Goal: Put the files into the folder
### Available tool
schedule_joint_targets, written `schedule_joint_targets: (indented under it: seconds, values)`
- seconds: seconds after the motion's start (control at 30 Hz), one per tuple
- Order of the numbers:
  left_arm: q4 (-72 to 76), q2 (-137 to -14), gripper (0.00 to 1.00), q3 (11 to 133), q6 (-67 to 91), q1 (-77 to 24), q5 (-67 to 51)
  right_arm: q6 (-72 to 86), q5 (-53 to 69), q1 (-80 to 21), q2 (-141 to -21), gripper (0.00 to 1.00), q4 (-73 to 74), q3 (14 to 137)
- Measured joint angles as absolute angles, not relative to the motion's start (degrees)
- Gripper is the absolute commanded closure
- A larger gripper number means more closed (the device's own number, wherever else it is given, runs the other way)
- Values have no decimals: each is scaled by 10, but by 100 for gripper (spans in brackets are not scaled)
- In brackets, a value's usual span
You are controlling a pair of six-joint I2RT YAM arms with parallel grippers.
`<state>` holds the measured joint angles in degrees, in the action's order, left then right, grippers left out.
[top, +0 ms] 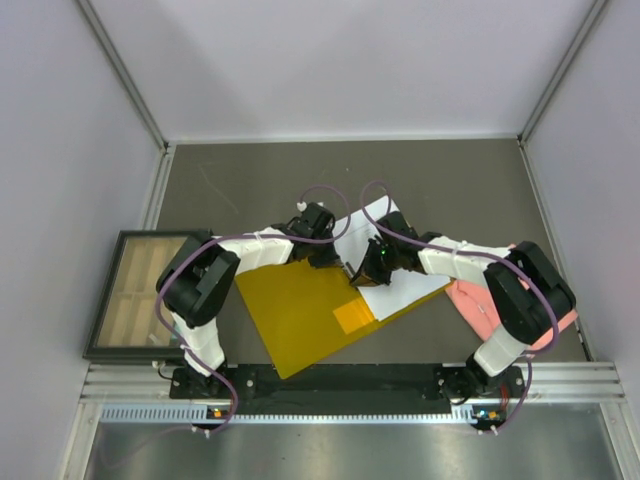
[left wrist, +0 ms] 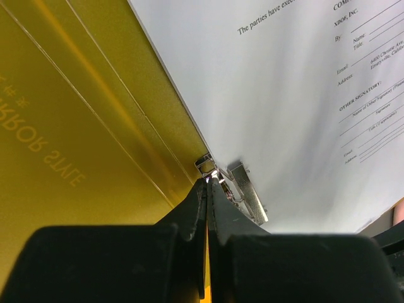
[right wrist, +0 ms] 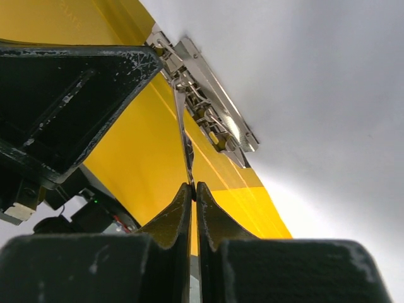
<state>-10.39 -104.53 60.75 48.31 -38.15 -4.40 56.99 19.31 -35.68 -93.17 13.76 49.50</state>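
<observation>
The orange-yellow folder (top: 300,315) lies open on the table, its cover flap toward the left front. White printed sheets (top: 400,285) lie on its right half, under the metal clip (left wrist: 247,194) at the spine. My left gripper (top: 325,255) is shut, with its tips (left wrist: 210,180) at the end of the clip, against the folder (left wrist: 76,126) beside the top sheet (left wrist: 284,95). My right gripper (top: 360,275) is shut (right wrist: 193,186) on the clip's thin metal lever (right wrist: 184,139), which stands raised off the clip (right wrist: 214,107) above the folder (right wrist: 145,158) and the sheets (right wrist: 315,95).
A pink cloth (top: 475,300) lies right of the folder, partly under the right arm. A dark-framed tray (top: 135,295) sits at the table's left edge. The left gripper's black body (right wrist: 63,95) is close beside the right one. Walls enclose three sides.
</observation>
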Motion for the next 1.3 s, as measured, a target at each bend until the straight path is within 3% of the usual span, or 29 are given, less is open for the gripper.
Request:
schedule_joint_targets:
  seconds: [1.3]
  values:
    - [-71, -1060, 100, 611, 465, -379, -51, 509, 228, -308, -986, 100, 126, 484]
